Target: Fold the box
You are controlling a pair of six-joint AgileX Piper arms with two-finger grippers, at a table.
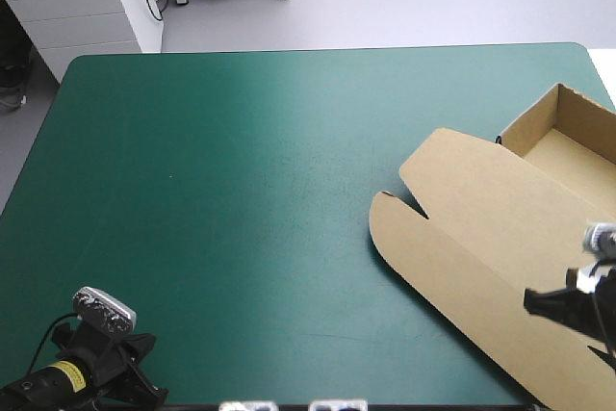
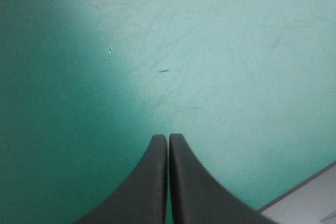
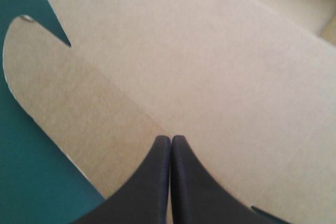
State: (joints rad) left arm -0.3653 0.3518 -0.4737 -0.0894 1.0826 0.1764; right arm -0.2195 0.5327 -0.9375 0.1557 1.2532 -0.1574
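- Covering most of the high view, the table [image 1: 241, 190] lay bare under its teal-green cover across the left and middle, so both arms had free room to work.
- Sitting at the table's right side, the brown box [image 1: 500, 257] reached from the far right corner toward the near edge, and part of it ran out of view on the right.
- Its lid [image 1: 462, 228] lay flat on the cover, pointing toward the near left. I judged it was the part yet to be dealt with.
- The tray [image 1: 577, 156] stood at the far right with its walls already raised and tucked, open upward. The folding therefore looked well advanced.
- A rounded flap [image 3: 63, 93] lay at the lid's free end, split from the main panel by a narrow notch and flat against the cover.
- The right gripper [image 3: 170, 139] hung over the lid near the table's right edge, with its black fingers pressed together into one point. No board showed between them, so it probably hovered or pressed rather than held.
- The left gripper [image 2: 168, 137] waited by the near left corner over bare cover, well apart from the box. Its fingers were closed on nothing, likely parked out of the way.
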